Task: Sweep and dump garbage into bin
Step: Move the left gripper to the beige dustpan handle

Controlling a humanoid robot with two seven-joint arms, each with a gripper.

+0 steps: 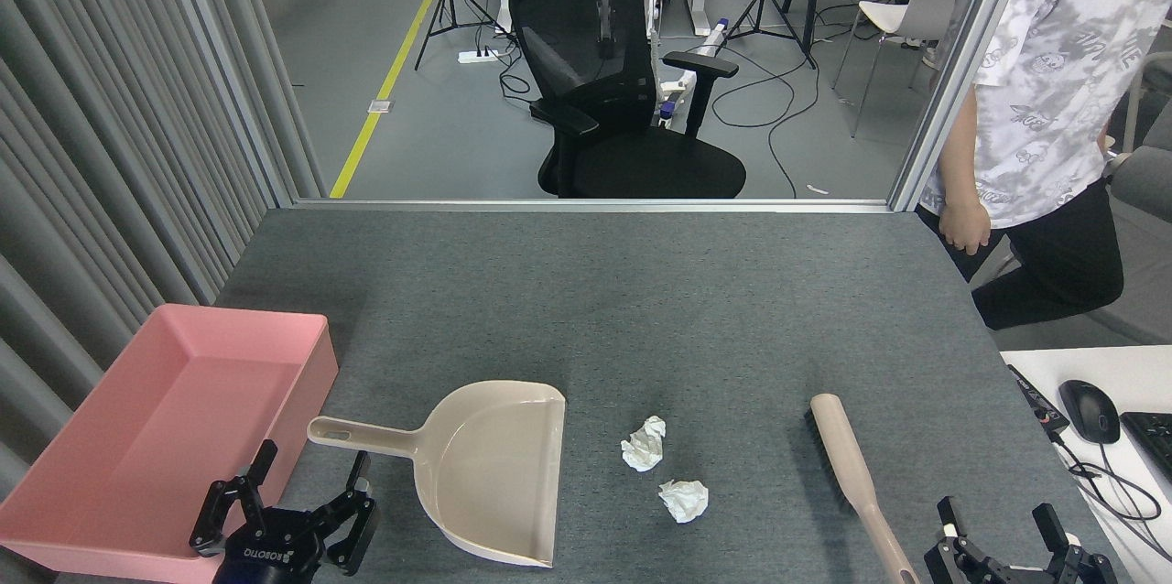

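Two grippers are being held open and empty along the desk's near edge: the left gripper (293, 497) just short of the dustpan (490, 470) handle, the right gripper (1003, 534) beside the brush (851, 474) handle. The step in hand is judged to be grasping both tools; each handle is best being closed on squarely, mid-length. Farther in, the garbage (664, 472), two paper balls, is lying between the tools, well apart from both grippers. The bin (82, 438) is sitting at the desk's left edge.

A black office chair (632, 81) stands on grey floor (366, 26) beyond the table (641, 309).
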